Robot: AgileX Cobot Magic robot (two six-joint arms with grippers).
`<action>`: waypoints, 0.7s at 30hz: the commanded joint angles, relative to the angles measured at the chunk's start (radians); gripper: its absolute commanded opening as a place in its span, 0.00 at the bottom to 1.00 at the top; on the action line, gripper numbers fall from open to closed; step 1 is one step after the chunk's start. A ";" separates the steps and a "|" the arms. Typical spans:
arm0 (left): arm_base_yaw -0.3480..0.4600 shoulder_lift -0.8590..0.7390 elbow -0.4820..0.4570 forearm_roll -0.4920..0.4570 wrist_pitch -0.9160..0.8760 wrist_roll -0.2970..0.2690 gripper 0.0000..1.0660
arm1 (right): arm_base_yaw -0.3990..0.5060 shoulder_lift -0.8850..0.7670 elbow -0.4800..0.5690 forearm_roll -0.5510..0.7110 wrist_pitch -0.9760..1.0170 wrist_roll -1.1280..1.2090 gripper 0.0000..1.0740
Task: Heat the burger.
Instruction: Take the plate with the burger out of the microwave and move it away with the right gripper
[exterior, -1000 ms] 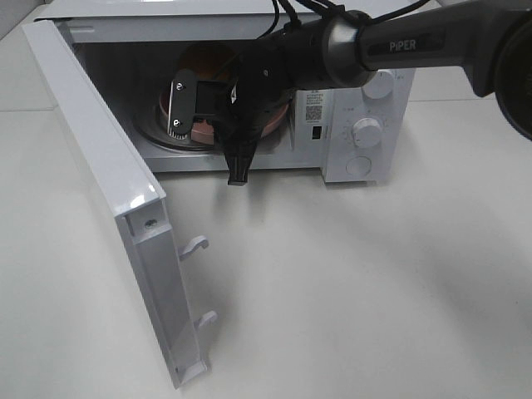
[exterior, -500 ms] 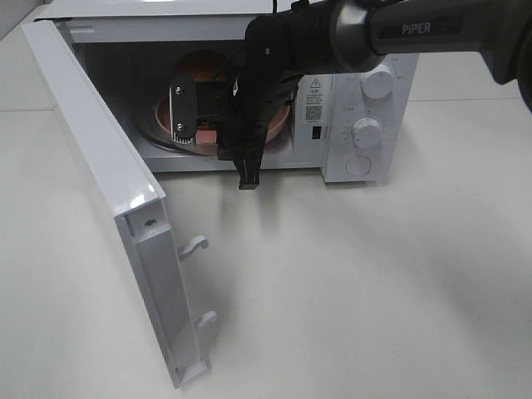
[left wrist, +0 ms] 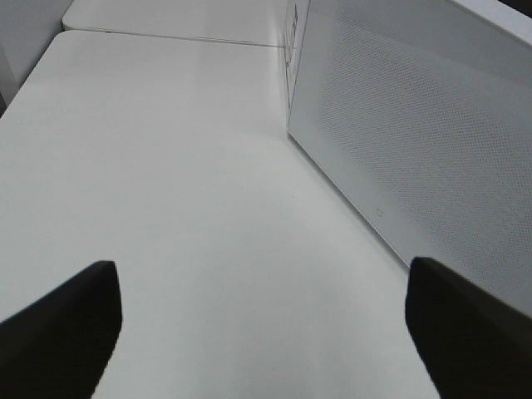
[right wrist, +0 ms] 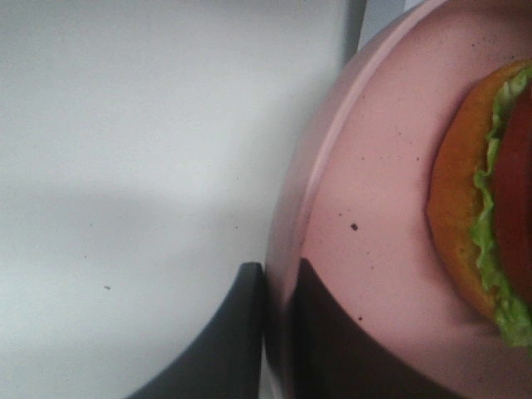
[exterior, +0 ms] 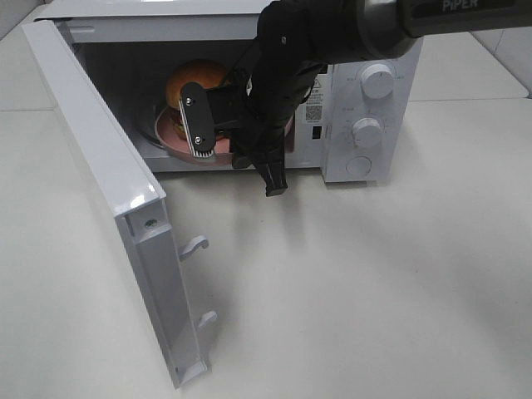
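Right tool pinching plate rim, burger aboard

Box-shaped microwave oven: white casing, white dials, dark interior. Its open door: white with fine dotted mesh pattern. Round plate: pink with small dark specks. Round burger: golden-brown bun, green lettuce, red tomato. Flat tabletop: plain white. Right arm's gripper: black.
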 commanded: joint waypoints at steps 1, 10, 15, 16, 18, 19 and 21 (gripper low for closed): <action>0.000 -0.006 0.001 -0.005 0.006 0.001 0.79 | -0.003 -0.052 0.039 -0.017 -0.050 -0.037 0.00; 0.000 -0.006 0.001 -0.005 0.006 0.001 0.79 | -0.015 -0.137 0.166 -0.005 -0.087 -0.201 0.00; 0.000 -0.006 0.001 -0.005 0.006 0.001 0.79 | -0.015 -0.165 0.200 0.048 -0.090 -0.280 0.00; 0.000 -0.006 0.001 -0.005 0.006 0.001 0.79 | -0.015 -0.165 0.200 0.048 -0.090 -0.280 0.00; 0.000 -0.006 0.001 -0.005 0.006 0.001 0.79 | -0.015 -0.185 0.222 0.056 -0.095 -0.312 0.00; 0.000 -0.006 0.001 -0.005 0.006 0.001 0.79 | -0.015 -0.185 0.222 0.056 -0.095 -0.312 0.00; 0.000 -0.006 0.001 -0.005 0.006 0.001 0.79 | -0.015 -0.205 0.241 0.066 -0.117 -0.318 0.00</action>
